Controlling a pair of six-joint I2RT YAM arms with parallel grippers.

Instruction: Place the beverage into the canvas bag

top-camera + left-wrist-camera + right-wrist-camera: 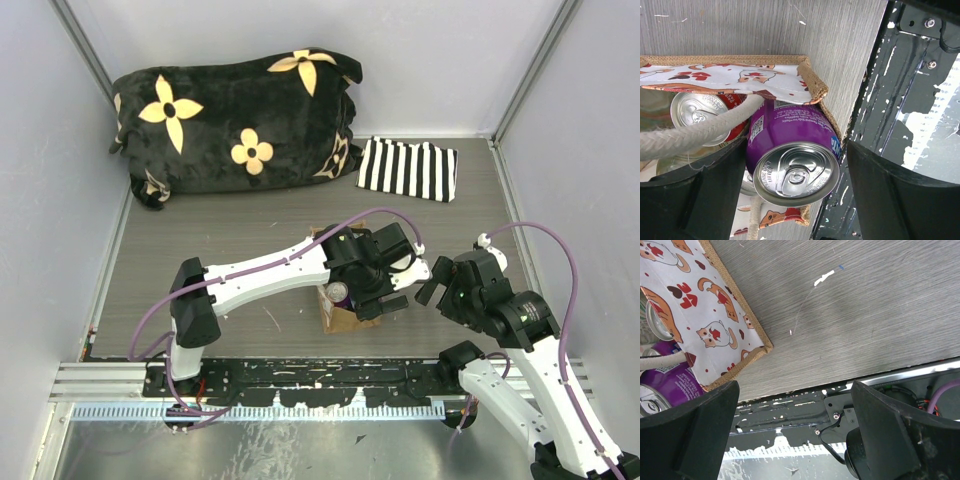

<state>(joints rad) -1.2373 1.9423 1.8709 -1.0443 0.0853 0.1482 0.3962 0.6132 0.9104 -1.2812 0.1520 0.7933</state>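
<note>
The canvas bag (335, 318) stands near the table's front edge, brown burlap outside with a cat-print lining (740, 75). A purple beverage can (790, 150) leans in the bag's corner, its top up, next to a red can (697, 115) under a cream rope handle (700, 132). My left gripper (795, 145) is over the bag, its jaws on either side of the purple can, with a small gap on the right side. My right gripper (428, 285) is open and empty just right of the bag. Its wrist view shows the bag's corner (735, 370) and the purple can (670, 385).
A black pillow with yellow flowers (235, 115) lies at the back left. A black-and-white striped cloth (408, 168) lies at the back right. The black mounting rail (330, 385) runs along the near edge. Grey walls close in the sides.
</note>
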